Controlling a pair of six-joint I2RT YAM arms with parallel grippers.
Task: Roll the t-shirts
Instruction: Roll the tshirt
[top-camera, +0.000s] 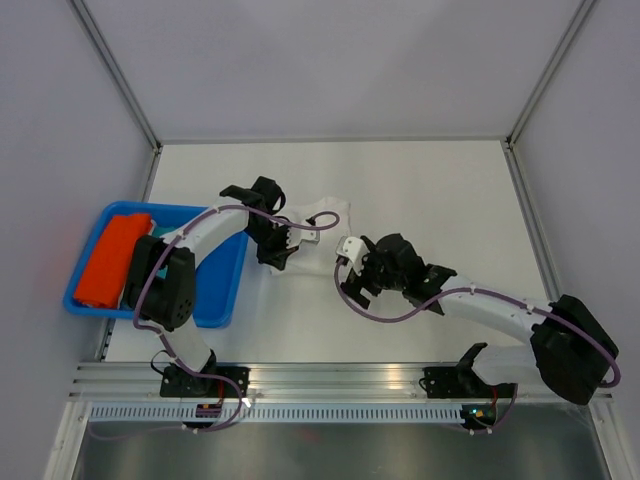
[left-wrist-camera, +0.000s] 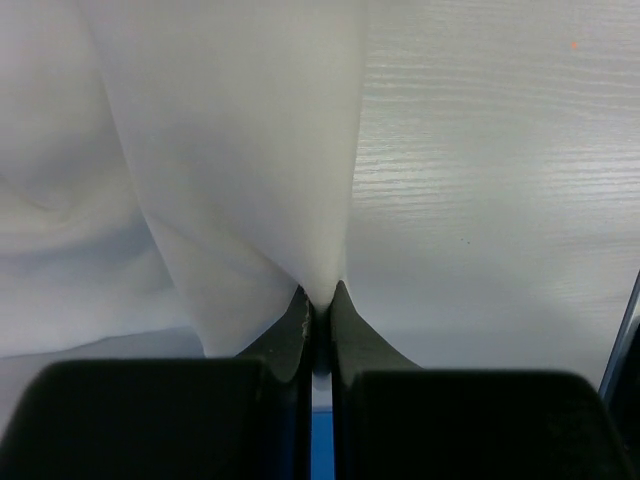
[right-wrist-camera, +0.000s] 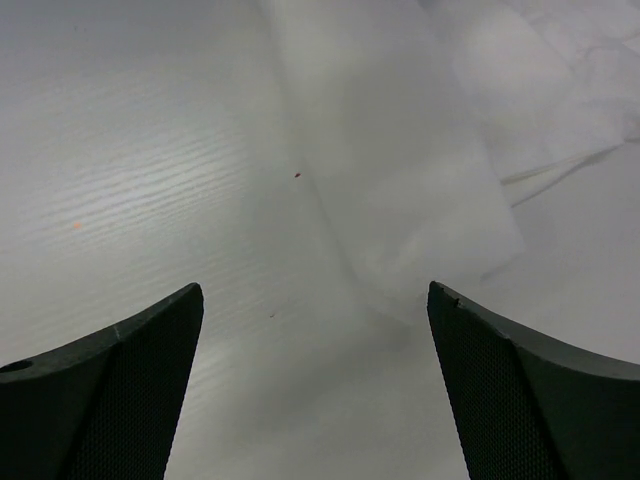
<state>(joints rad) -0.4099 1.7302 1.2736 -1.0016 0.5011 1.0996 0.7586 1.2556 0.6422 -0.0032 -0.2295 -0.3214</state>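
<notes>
The white t-shirt (top-camera: 322, 214) lies bunched on the white table between the two grippers, and its chest print does not show. My left gripper (top-camera: 285, 241) is shut on a fold of it. In the left wrist view the jaws (left-wrist-camera: 320, 297) pinch the cloth (left-wrist-camera: 230, 150), which rises taut from the tips. My right gripper (top-camera: 351, 270) is open and empty, just right of the shirt. In the right wrist view (right-wrist-camera: 315, 290) its jaws stand wide over bare table, with the shirt's edge (right-wrist-camera: 400, 190) ahead of them.
A blue bin (top-camera: 222, 300) stands at the table's left edge and holds a folded orange-red cloth (top-camera: 110, 260). Grey walls enclose the back and both sides. A metal rail (top-camera: 330, 380) runs along the near edge.
</notes>
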